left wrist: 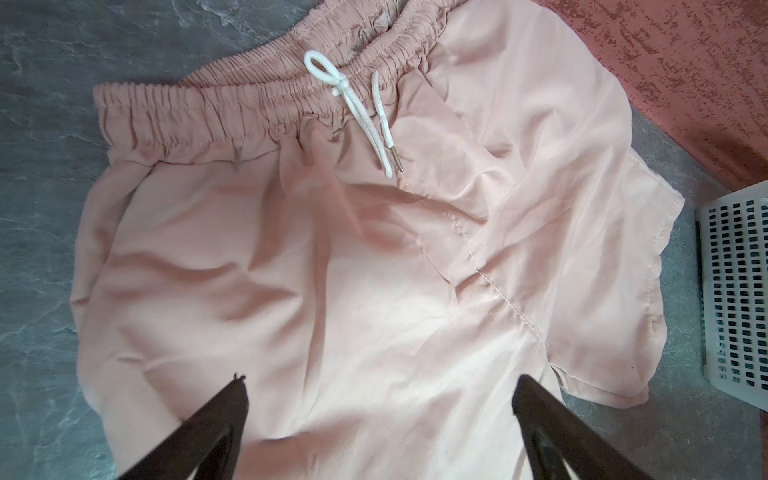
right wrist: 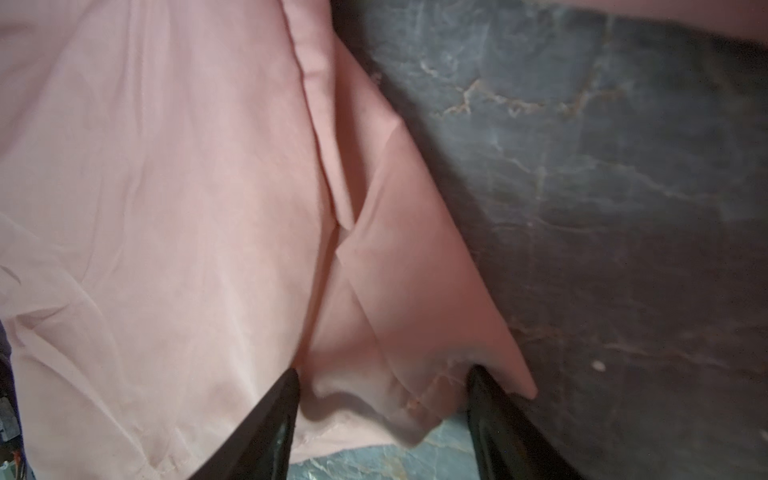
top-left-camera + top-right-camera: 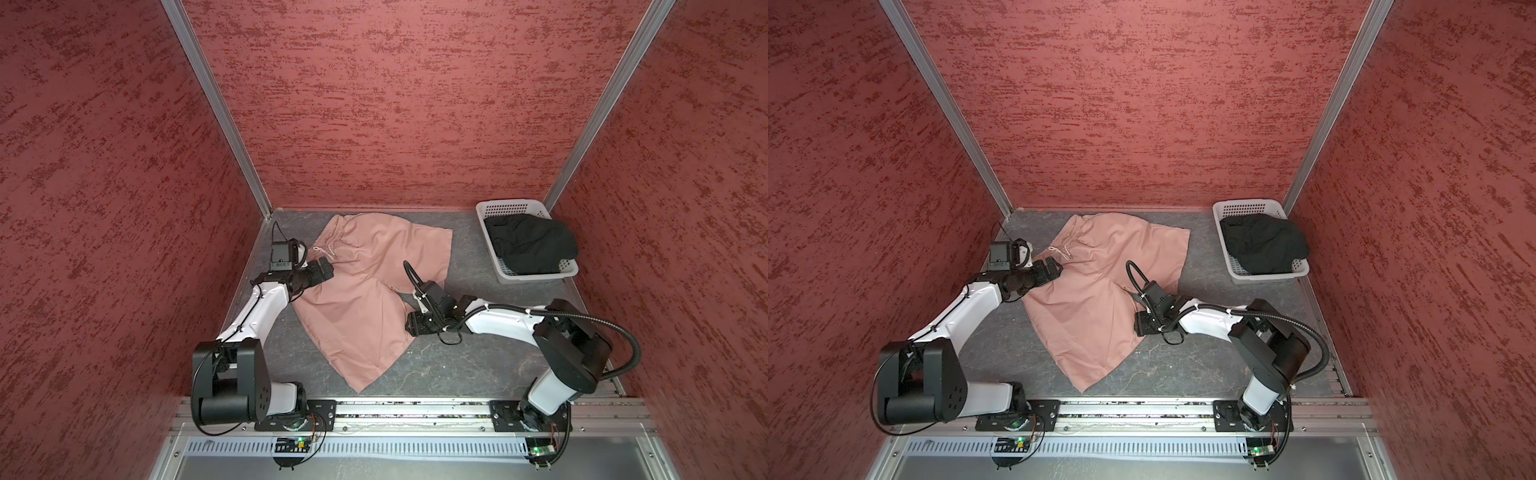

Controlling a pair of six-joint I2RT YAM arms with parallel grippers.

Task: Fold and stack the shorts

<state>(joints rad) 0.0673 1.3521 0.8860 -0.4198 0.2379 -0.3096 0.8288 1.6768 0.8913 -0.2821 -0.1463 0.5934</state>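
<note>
Hovering, left gripper (image 1: 381,380) splayed, over pink shorts (image 1: 332,270)

Spread shorts (image 3: 365,299) left of basket (image 3: 511,208)

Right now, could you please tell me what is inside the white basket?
The black shorts lie crumpled in the basket, spilling over one rim. Some bare plastic shows at the near corners; anything under the fabric is hidden.
</note>
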